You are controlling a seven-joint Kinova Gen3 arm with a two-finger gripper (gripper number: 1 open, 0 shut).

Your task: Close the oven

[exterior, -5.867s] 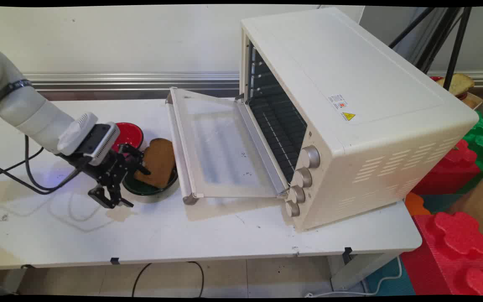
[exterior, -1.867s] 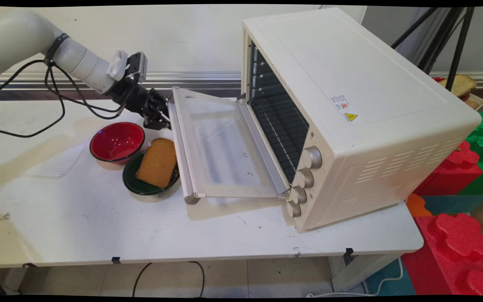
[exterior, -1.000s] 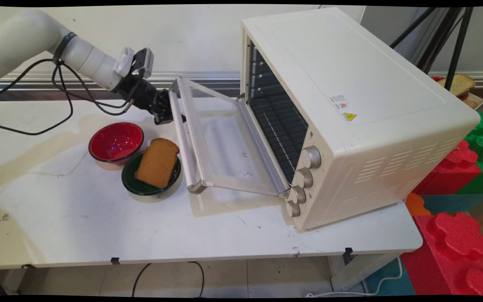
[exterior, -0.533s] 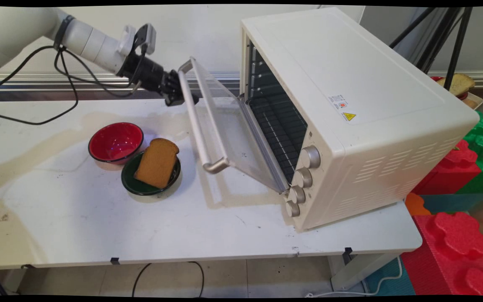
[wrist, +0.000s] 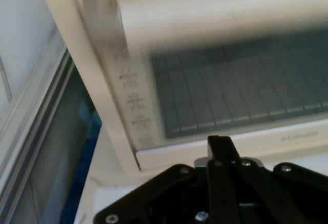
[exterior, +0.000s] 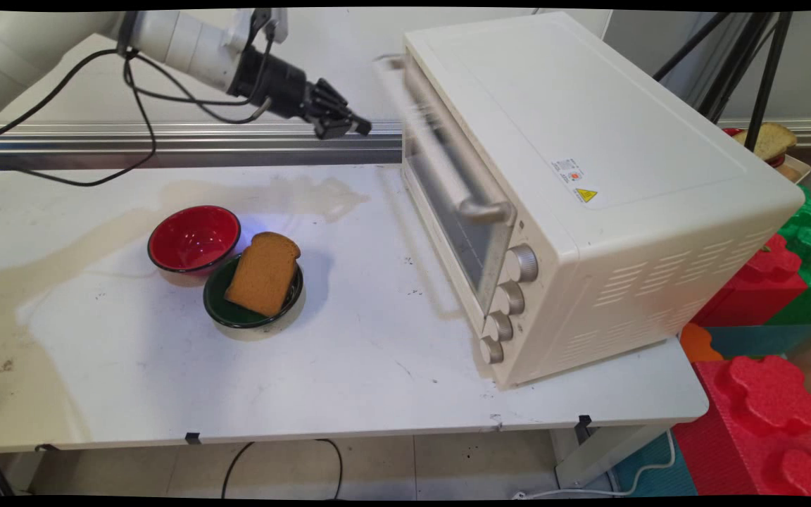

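Note:
The cream toaster oven [exterior: 588,141] stands on the right of the table with its glass door [exterior: 456,218] up against its front, blurred by motion. The door's bar handle [exterior: 448,165] runs along its upper edge. My gripper [exterior: 357,127] hangs in the air just left of the door's top far corner, shut and holding nothing, a small gap away from the door. The hand view looks straight at the door glass [wrist: 230,90], with my gripper [wrist: 220,143] shut at the bottom. A slice of brown bread [exterior: 263,273] leans in a green bowl [exterior: 250,327], next to a red bowl [exterior: 194,239].
Black cables [exterior: 131,91] hang from the arm over the table's back left. Red and green foam blocks [exterior: 764,282] lie beyond the table's right end. A tripod [exterior: 764,63] and a tray with bread [exterior: 771,141] stand behind the oven.
The oven door has swung up from lying flat to shut. My gripper rose and moved right, pushing it by the handle's far end, and is now clear of it.

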